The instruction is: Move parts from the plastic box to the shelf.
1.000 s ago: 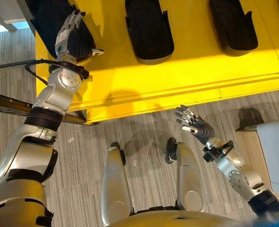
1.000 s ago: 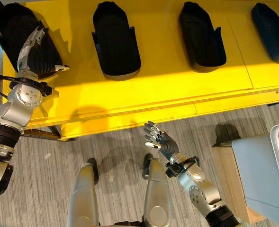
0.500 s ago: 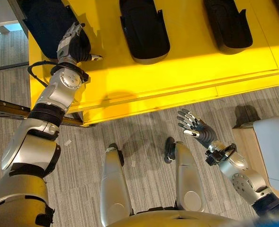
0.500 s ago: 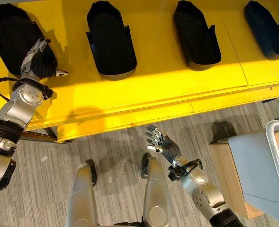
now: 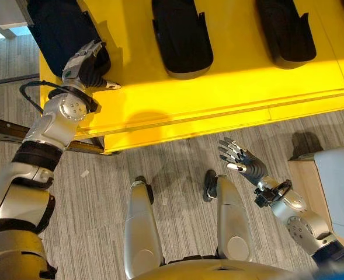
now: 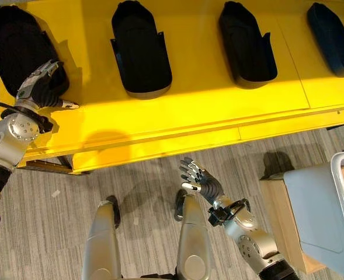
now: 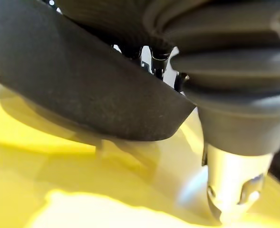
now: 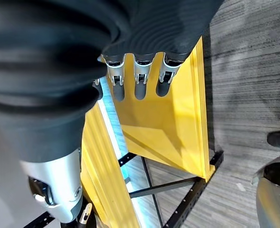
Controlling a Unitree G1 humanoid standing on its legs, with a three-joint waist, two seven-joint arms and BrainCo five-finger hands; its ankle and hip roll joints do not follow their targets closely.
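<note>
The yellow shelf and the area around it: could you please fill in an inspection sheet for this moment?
Surface: flat yellow shelf top, sunlit along its front.
Job's things: four black moulded shell-shaped parts in a row on the shelf, set apart; pale grey plastic box on a brown stand at the right, contents hidden.
Clutter: small pale scrap on the floor.
Robot hands: left robot hand lies on the near end of the leftmost part; right robot hand open, holding nothing, over the floor before the shelf.
Cables: black cable looping at the left robot wrist.
Surroundings: grey striped carpet.
</note>
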